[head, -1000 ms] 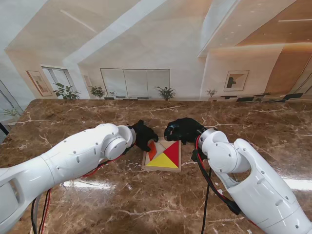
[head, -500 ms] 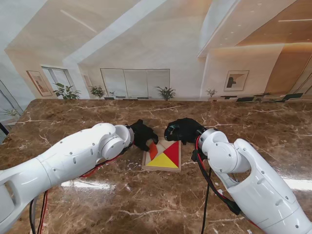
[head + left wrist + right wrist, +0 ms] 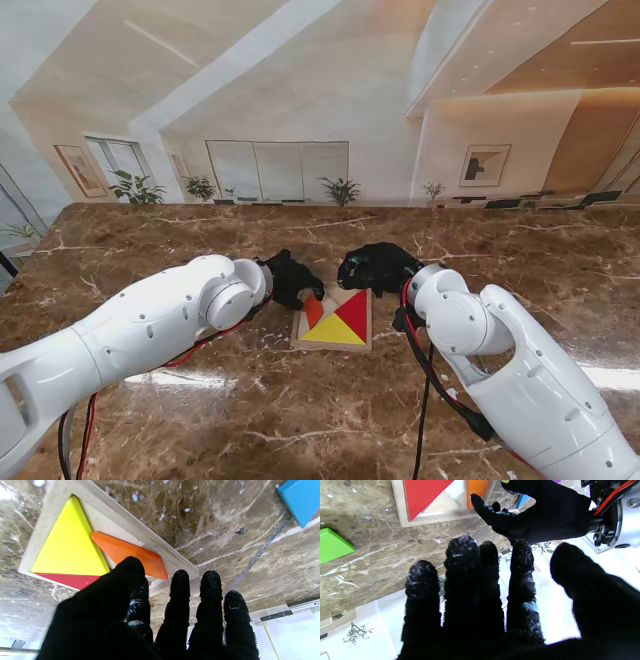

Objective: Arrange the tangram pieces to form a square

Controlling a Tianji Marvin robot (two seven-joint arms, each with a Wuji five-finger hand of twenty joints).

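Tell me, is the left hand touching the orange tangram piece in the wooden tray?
Cannot tell. In the left wrist view the left hand overlaps the orange tangram piece, its thumb hiding any contact or gap.

The stand camera looks down from behind both arms across the brown marble tabletop (image 3: 200,400). Each wrist camera sits close, looking along its robot hand's black-gloved fingers (image 3: 180,597), picture inverted. All three views share the square pale wooden tray (image 3: 298,338) with its red triangle (image 3: 422,495).

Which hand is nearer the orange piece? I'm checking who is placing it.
Left. The left hand is right at the orange piece; the right hand hovers past the tray's far edge, apart.
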